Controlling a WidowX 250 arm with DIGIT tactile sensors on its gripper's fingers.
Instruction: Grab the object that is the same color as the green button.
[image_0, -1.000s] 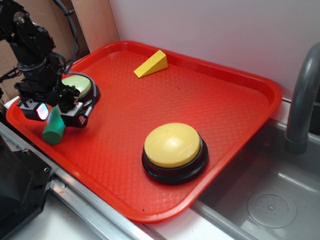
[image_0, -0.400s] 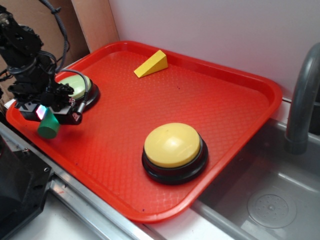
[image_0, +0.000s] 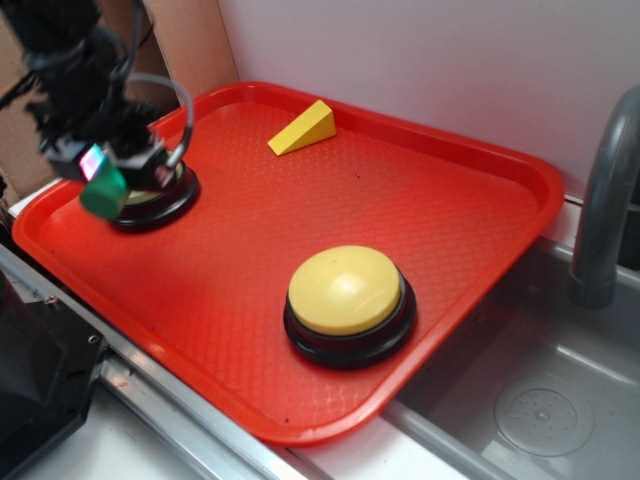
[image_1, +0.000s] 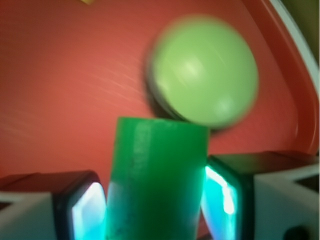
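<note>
A: Where's the cylinder (image_0: 104, 192)?

B: Upper left of the exterior frame, clamped in the gripper (image_0: 108, 172) and lifted clear of the tray (image_0: 300, 180). In the wrist view the cylinder (image_1: 156, 180) fills the lower middle, with a finger (image_1: 83, 209) pressed to each side.

A: And the green button (image_1: 206, 76)?

B: Blurred, upper right of the wrist frame, beyond the cylinder. In the exterior view the gripper mostly covers it.

A: Anything else on the tray?

B: A yellow wedge (image_0: 302, 128) at the top, a yellow button (image_0: 346, 290) lower centre.
</note>
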